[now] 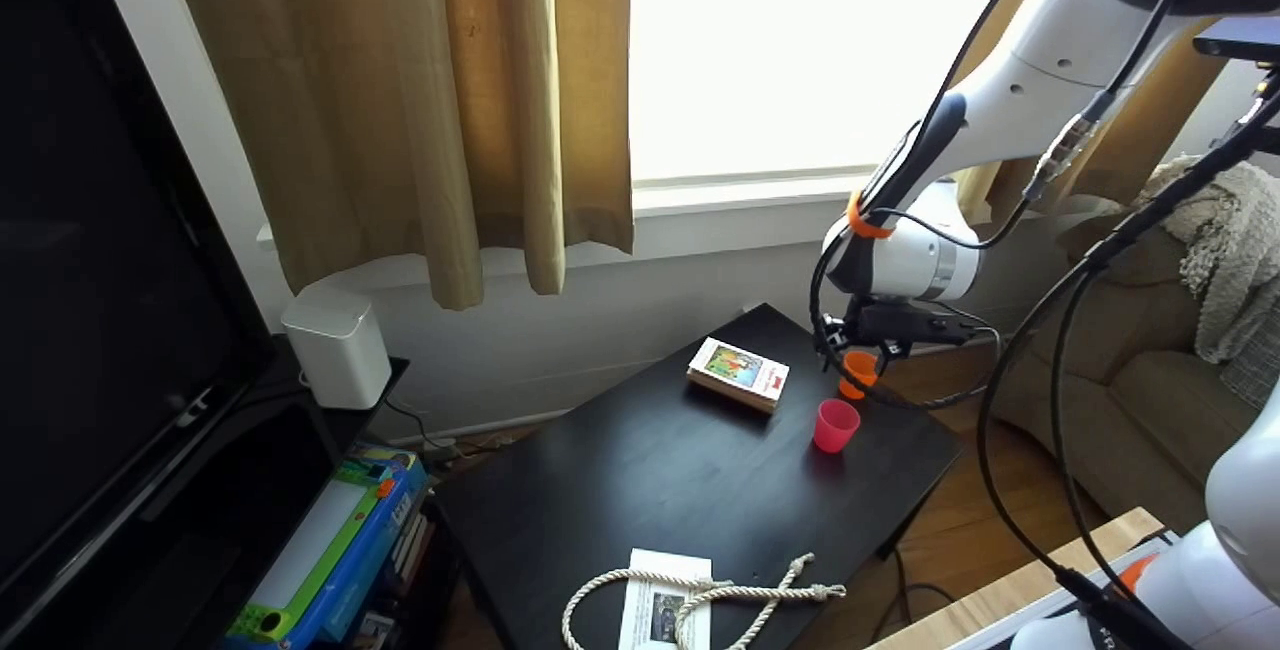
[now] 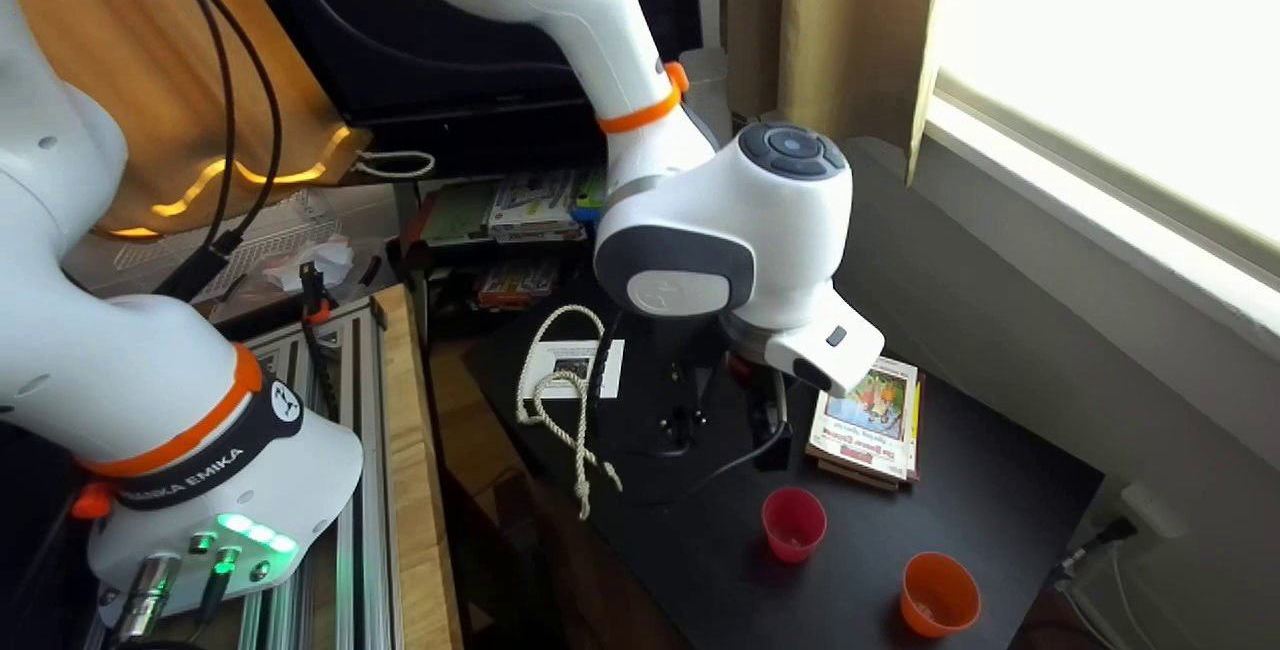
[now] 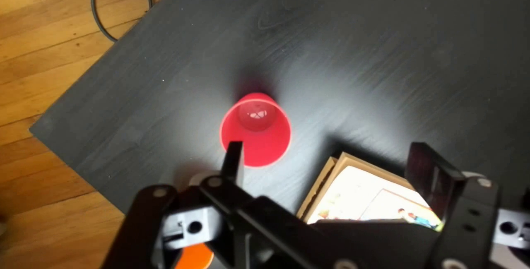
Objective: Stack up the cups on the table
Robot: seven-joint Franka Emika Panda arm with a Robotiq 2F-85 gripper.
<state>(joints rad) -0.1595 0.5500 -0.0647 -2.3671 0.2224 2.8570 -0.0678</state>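
Wrist view, taken from the left: floorboards (image 3: 37,178) fill that edge, then the corner of the dark table (image 3: 136,95) begins. At the bottom of the frame, left of centre, only a slice of the orange cup (image 3: 195,256) peeks out from behind the gripper (image 3: 326,153). Next, just left of the middle, the red cup (image 3: 256,128) stands upright, mouth up, nothing nested inside it. One finger (image 3: 233,159) crosses its rim in the frame, but I take that for a finger hanging above it rather than touching. The fingers are spread wide, and nothing is held between them; farther along, at the lower right, lie some books (image 3: 368,198). In both exterior views the two cups show in the right half of the frame, on the table, near each other but apart. So by my reckoning none of the stacking is done: one cup has to be gripped, lifted, carried over and lowered into the other, and then let go.
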